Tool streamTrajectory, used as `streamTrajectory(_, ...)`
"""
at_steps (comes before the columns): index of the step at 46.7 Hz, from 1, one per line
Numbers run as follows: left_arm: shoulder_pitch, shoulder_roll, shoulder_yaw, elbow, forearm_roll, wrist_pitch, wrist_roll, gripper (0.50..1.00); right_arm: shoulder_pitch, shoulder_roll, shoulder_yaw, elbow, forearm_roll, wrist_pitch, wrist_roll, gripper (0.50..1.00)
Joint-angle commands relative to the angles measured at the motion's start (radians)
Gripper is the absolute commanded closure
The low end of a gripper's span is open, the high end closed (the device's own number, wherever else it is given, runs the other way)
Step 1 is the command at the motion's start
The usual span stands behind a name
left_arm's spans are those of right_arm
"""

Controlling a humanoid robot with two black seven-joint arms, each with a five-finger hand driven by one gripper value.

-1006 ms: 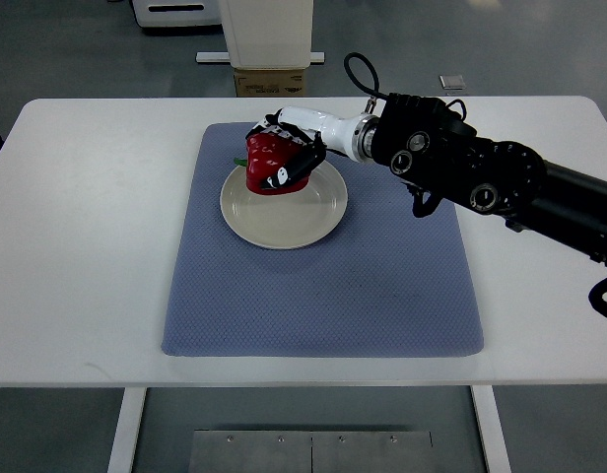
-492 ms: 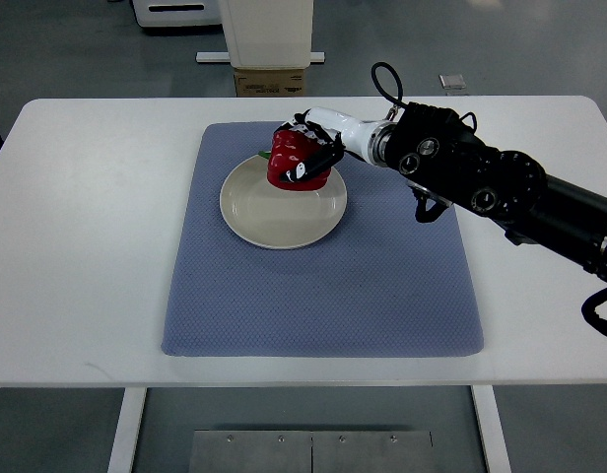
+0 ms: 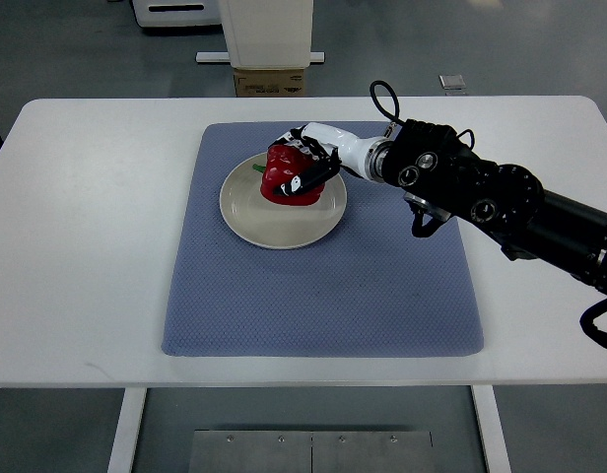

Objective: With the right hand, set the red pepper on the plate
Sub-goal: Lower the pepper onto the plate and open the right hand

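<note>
The glossy, smooth-skinned red pepper (image 3: pixel 287 181) sits against a cream round plate (image 3: pixel 283 210) with a soft ceramic-like sheen. Under the plate lies a matt blue woven cloth mat (image 3: pixel 323 286), finely textured, on the smooth white bench (image 3: pixel 87 246). The robot hand (image 3: pixel 311 164) looks like hard white and black plastic.

Blue mat (image 3: pixel 323 296) on white table (image 3: pixel 87 246)

White tabletop (image 3: pixel 87 246) on grey floor (image 3: pixel 67 49). Behind it: white column (image 3: pixel 266 30) above a cardboard box (image 3: pixel 270 83). Even overhead light.
</note>
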Motion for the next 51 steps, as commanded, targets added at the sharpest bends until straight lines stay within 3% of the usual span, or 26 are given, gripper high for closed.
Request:
streamTrajectory(1,0.001,0.000,0.000,0.000,0.000,0.000,0.000,0.500,-0.002,0.000,0.000,0.003,0.000,0.000,0.000,1.000)
streamTrajectory(22,-0.001,0.000,0.000,0.000,0.000,0.000,0.000,0.500,-0.034,0.000,-0.003,0.003,-0.001,0.000,-0.001,1.000)
streamTrajectory(24,-0.001,0.000,0.000,0.000,0.000,0.000,0.000,0.500,-0.037,0.000,-0.003,0.003,-0.001,0.000,-0.001,0.942)
streamTrajectory(35,-0.001,0.000,0.000,0.000,0.000,0.000,0.000,0.500,-0.042,0.000,-0.005,0.003,-0.001,0.000,-0.001,0.819)
streamTrajectory(49,0.001,0.000,0.000,0.000,0.000,0.000,0.000,0.500,-0.043,0.000,-0.005,0.002,-0.001,0.000,-0.001,0.580)
streamTrajectory(51,0.001,0.000,0.000,0.000,0.000,0.000,0.000,0.500,-0.043,0.000,-0.003,0.002,-0.001,0.000,-0.001,0.528)
